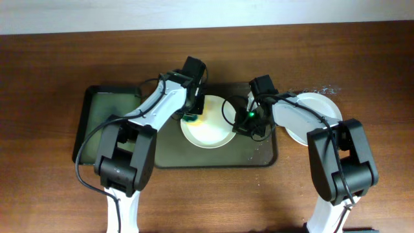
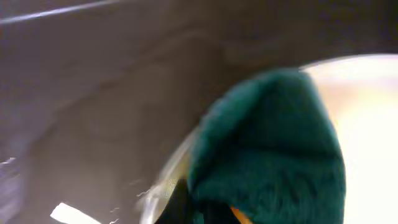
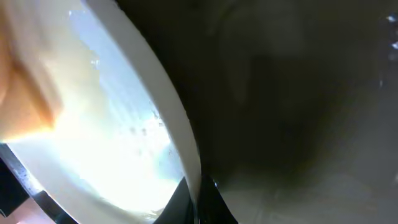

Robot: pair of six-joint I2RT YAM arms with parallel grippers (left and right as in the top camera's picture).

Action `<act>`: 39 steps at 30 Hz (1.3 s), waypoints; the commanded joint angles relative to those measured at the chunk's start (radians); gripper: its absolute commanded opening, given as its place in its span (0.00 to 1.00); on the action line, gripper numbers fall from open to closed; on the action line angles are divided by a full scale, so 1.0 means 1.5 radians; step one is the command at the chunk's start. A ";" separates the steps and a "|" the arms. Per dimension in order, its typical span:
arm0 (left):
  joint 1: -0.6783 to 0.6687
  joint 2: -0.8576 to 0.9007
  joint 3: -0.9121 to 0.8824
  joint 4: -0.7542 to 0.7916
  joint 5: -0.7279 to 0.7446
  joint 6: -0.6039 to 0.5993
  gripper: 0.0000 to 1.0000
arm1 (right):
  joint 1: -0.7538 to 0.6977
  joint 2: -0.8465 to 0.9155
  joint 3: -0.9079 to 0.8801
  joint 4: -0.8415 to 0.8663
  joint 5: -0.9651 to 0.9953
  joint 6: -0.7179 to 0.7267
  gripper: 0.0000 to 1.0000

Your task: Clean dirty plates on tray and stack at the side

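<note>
A round white plate [image 1: 208, 129] lies flat near the middle of the large dark olive tray [image 1: 252, 155], a little toward the tray's 12 o'clock edge.

The left gripper [image 1: 191, 115] reaches down at the plate's 10 o'clock rim. It pinches a green sponge [image 1: 189, 118] that presses on the rim. In the left wrist view the blurred sponge fills the lower middle and leaves the dark fingertips in sight at the bottom edge, and a sliver of orange shows under it.

The right gripper [image 1: 248, 123] is at the plate's 3 o'clock rim. In the right wrist view the white rim runs down into the dark fingers at the bottom edge, so the gripper is closed on the plate's edge. The bare tray floor lies beyond.

A black cable [image 1: 226, 110] loops over the plate's 2 o'clock rim.

Both white arms lean in over the tray from the 6 o'clock side of the table [image 1: 52, 77] and cover parts of it.

At the tray's 3 o'clock, off the tray and just beside it on the wooden table, lie more white plates [image 1: 317, 110], overlapping. The right arm crosses them, so their number cannot be told. Small wet glints [image 1: 320, 88] sit on the wood at their 12 o'clock.

At the tray's 9 o'clock, touching or nearly touching it, lies a smaller black tray [image 1: 107, 123].
</note>
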 commanded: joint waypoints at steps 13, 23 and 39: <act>0.029 0.015 -0.009 -0.144 0.425 0.359 0.00 | -0.005 0.016 -0.014 -0.019 0.039 -0.009 0.04; 0.035 0.015 0.009 0.037 0.099 0.088 0.00 | -0.005 0.016 -0.014 -0.020 0.039 -0.010 0.04; 0.041 0.015 0.265 -0.221 0.040 0.089 0.00 | -0.005 0.004 -0.012 -0.032 0.054 -0.034 0.04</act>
